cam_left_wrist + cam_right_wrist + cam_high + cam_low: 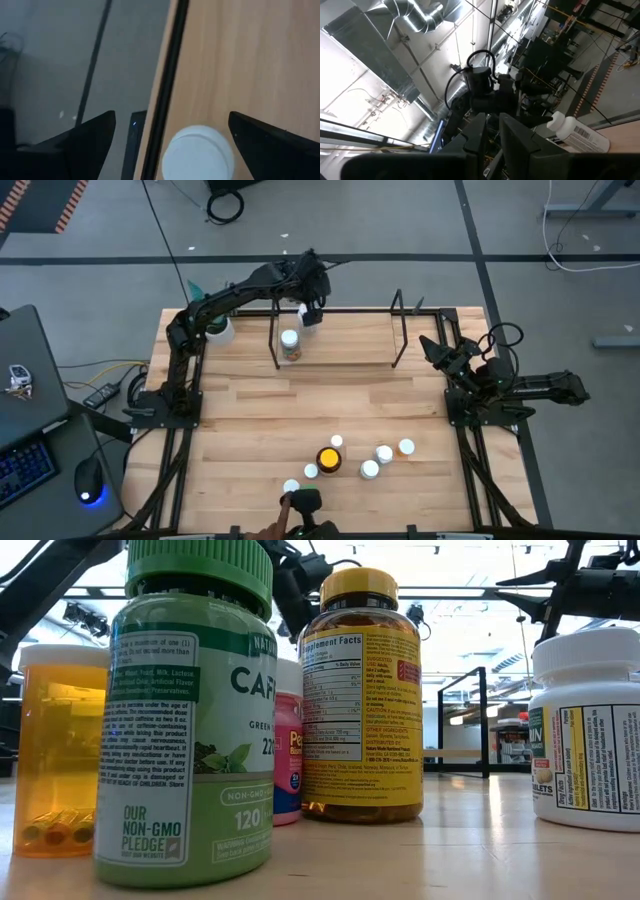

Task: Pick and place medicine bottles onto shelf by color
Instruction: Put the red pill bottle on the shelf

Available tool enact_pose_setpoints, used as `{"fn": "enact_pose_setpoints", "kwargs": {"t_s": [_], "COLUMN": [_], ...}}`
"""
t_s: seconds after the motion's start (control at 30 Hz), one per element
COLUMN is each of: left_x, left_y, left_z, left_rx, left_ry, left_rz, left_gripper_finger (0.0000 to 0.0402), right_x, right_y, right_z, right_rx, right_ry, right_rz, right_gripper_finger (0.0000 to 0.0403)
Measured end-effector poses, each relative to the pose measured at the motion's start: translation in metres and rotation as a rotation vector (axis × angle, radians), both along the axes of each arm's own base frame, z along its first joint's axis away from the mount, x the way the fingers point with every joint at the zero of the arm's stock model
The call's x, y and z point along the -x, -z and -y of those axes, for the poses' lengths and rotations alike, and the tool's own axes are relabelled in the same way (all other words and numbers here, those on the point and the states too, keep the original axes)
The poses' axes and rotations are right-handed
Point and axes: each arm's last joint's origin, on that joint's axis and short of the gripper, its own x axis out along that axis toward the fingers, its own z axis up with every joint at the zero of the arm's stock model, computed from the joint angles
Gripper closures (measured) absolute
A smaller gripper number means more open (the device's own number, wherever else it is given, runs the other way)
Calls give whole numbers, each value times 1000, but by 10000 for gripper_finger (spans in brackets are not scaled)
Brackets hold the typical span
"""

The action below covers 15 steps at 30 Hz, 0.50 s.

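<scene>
A white-capped medicine bottle (290,343) stands upright on the pale wooden base at the left end of the shelf (340,330), a low black-rod rack along the table's far edge. My left gripper (310,314) hovers open just above and beyond it. In the left wrist view the white cap (197,152) shows below and between the spread fingers (172,116), apart from both. Several more bottles (355,460) stand grouped near the table's front edge, among them an amber one with a yellow cap (329,458). My right gripper (436,350) rests slightly open at the right side, pointing upward.
A white pot with a green plant (214,328) stands at the far left corner beside the left arm. A person's hand (272,530) shows at the front edge. The low view shows a green-capped bottle (185,710) and an orange vial (55,750) close up. Bare wood lies mid-table.
</scene>
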Motion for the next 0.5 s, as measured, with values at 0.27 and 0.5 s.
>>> {"fn": "enact_pose_setpoints", "kwargs": {"t_s": [0.27,0.5], "left_x": [-8,-6], "left_y": [10,12], "left_z": [4,8], "left_rx": [-24,-56], "left_ry": [-98,-94], "left_rz": [-22,-102], "left_gripper_finger": [6,6], "right_x": [0,0], "right_y": [0,0], "right_z": [0,0], "right_rx": [0,0], "right_ry": [0,0], "right_rz": [0,4], "right_gripper_finger": [342,342]}}
